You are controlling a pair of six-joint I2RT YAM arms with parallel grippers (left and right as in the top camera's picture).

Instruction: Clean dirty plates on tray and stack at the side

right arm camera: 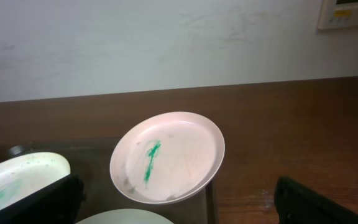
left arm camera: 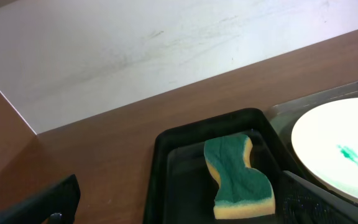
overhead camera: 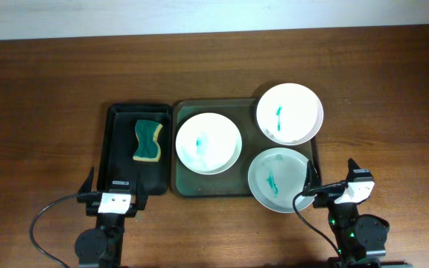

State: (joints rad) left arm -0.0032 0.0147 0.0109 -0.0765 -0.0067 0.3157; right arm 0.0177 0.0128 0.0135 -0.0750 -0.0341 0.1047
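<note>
The left fingers (left arm camera: 42, 205) are spread wide with nothing between them. They hang low over the worktop (overhead camera: 43, 89), at the near end of the black tray, and point away from the robot. The right fingers (right arm camera: 319, 202) are likewise spread and hold nothing, at the grey tray's near-right corner. The left arm (overhead camera: 101, 242) and right arm (overhead camera: 357, 234) both sit at the worktop's near edge.

Up against the grey tray's left side is the black tray (overhead camera: 118, 119). It holds one sponge (overhead camera: 147, 141), lying flat with its green face up and yellow beneath.

The grey tray carries three white plates, each smeared with green. The left plate (overhead camera: 208, 143) lies flat in the tray's left half. The far plate (overhead camera: 290, 113) sits tilted at the tray's far-right corner, overhanging the rim. The near plate (overhead camera: 278, 181) overhangs the tray's near-right rim, and from overhead one right finger overlaps its edge.
</note>
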